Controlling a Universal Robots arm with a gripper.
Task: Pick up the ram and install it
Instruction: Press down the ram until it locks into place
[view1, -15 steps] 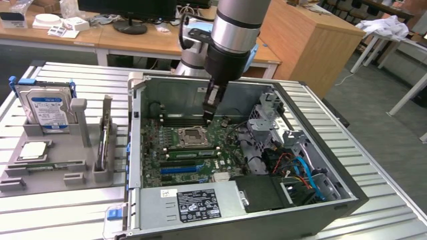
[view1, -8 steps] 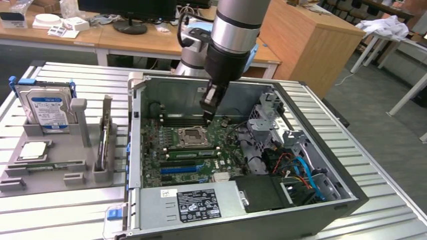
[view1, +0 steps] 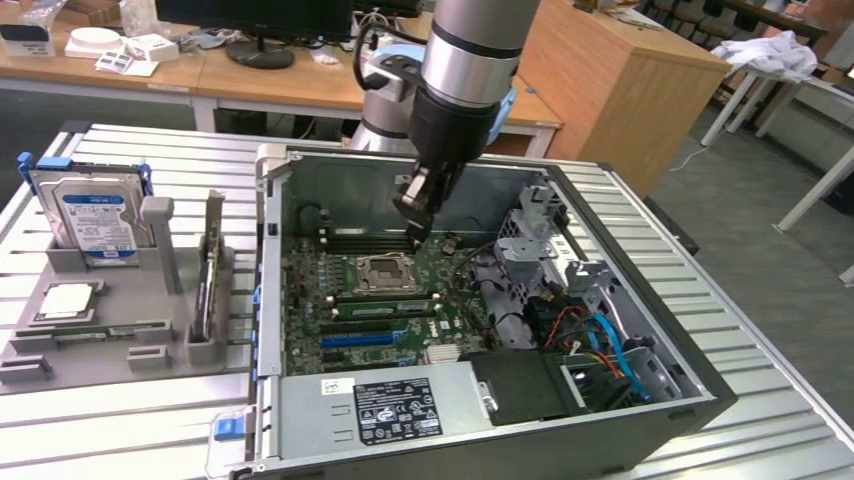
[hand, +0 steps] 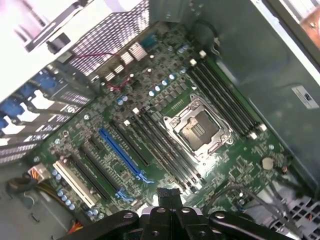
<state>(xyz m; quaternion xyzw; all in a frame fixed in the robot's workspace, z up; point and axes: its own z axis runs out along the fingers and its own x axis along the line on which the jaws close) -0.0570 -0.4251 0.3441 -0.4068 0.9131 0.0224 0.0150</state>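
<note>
Exterior view, gripper (view1: 416, 232): I see it hanging low inside the open computer case (view1: 694, 385), above the motherboard (view1: 387, 330) and near the slots just beyond the processor socket (view1: 387, 270).
Jaws: closed tight, with no long stick showing between them, so I judge they carry nothing.
Wrist view, gripper (hand: 168, 194): the dark fingertips meet over the ends of the black memory slots (hand: 165, 150) beside the socket.
Ram (view1: 211, 265): what I take for it is a long, low green stick standing on edge in the front groove of the grey tray (view1: 40, 365), well apart from the gripper and outside the case. I judge the upright hold leaves its top edge free for a pinch.
Second board: larger and upright, standing in the same tray. I take it for an expansion card, not another stick.
Hard drive (view1: 91, 220): silver metal with a blue label, upright in its own cradle.
Processor chip (view1: 70, 300): square and silver, lying flat.
Case: grey sheet metal laid on its side, so the slots face upward to the arm.
Table (view1: 160, 150): ribbed aluminium profile.
</note>
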